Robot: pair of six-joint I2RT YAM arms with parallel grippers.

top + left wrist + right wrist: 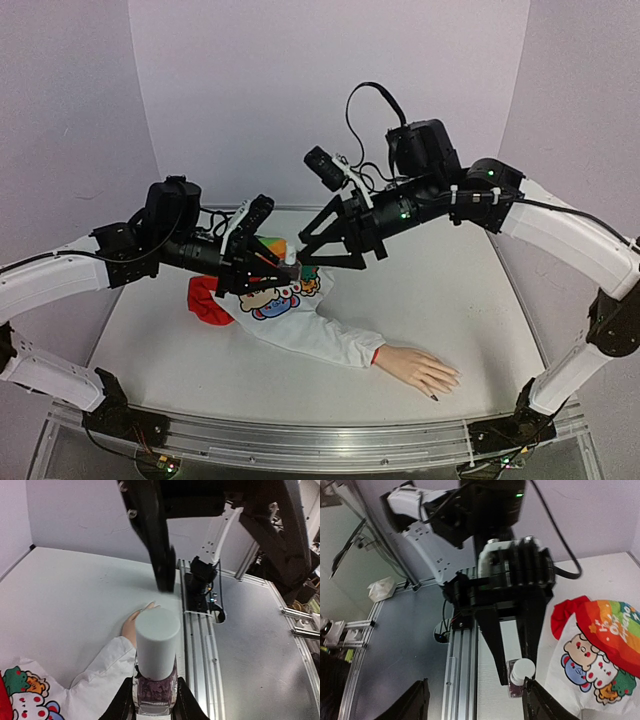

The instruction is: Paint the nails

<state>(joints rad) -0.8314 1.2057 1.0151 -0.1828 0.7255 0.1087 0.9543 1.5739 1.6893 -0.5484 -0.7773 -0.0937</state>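
- L gripper (pixel 156 706): clamps polish bottle (pixel 156 682) by glass body, one finger each side. Holds it upright w/ pale cap (pixel 157 639) on and standing clear above fingertips.
- Inside bottle: dusky purple, speckled, per L wrist view.
- R gripper (pixel 477 702): stands wide open, nothing btwn jaws. Faces bottle, which sits just ahead of the gap, nearer the right-hand finger in R wrist view.
- Per L wrist view: R fingers (pixel 156 545) up above and beyond cap, apart from it, not touching.
- Mannequin hand (pixel 420 368): lies flat on table (pixel 450 290), palm down, well apart from both sets of jaws and on the near side of them in top view.
- Nails (pixel 452 383): tiny, at fingertips pointing away from both jaws. One dark nail (pixel 435 397) on the nearest finger; colour of the rest can't tell.
- Beyond L jaws in L wrist view: only a bit of hand peeking from behind cap, nails hidden.
- White sleeve (pixel 310 335): runs from wrist of hand back to cartoon-print shirt (pixel 275 295), spread under both grippers.
- Red cloth part (pixel 208 300): just under L gripper's near side.
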